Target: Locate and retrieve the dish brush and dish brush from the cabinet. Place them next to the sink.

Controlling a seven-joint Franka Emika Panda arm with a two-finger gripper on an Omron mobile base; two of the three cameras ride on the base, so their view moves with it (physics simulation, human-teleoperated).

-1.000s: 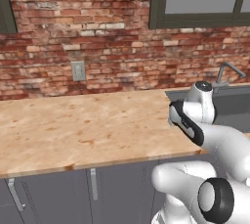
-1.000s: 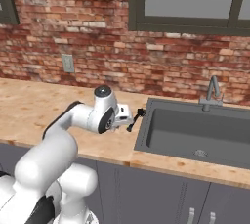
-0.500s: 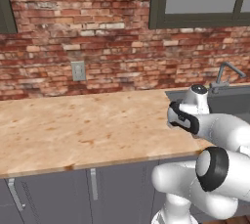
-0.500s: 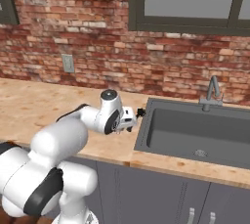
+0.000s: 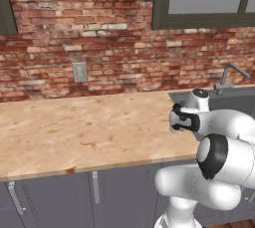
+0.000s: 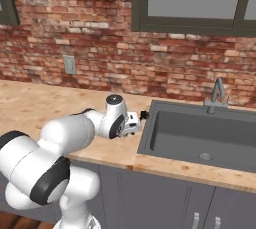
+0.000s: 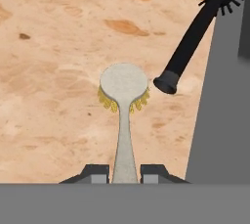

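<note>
Pincer (image 7: 125,171) clamped shut on handle of cream dish brush (image 7: 124,93), seen from hand cam: handle runs straight out from betw. the two fingertips, long axis in line w/ the pincer, ending in a round cream head w/ yellowish bristles showing at its edge, bristles facing down toward wooden counter (image 7: 53,66). Can't tell if head touches the wood or hovers just above. Black dish brush (image 7: 195,34) already lies on counter just ahead & to the right of the held brush, handle butt near the cream head but apart from it, spiky round head farther out, its axis slanting away to the right along the sink (image 7: 219,110) rim. Grey sink edge sits right beside the pincer on that side. In right base view, gripper (image 6: 136,123) is low over counter, just left of basin (image 6: 200,138), faucet (image 6: 216,93) well beyond. Judgement: cream brush is about where it belongs; next move is likely lower & release, keeping clear of black brush's handle to the right.
</note>
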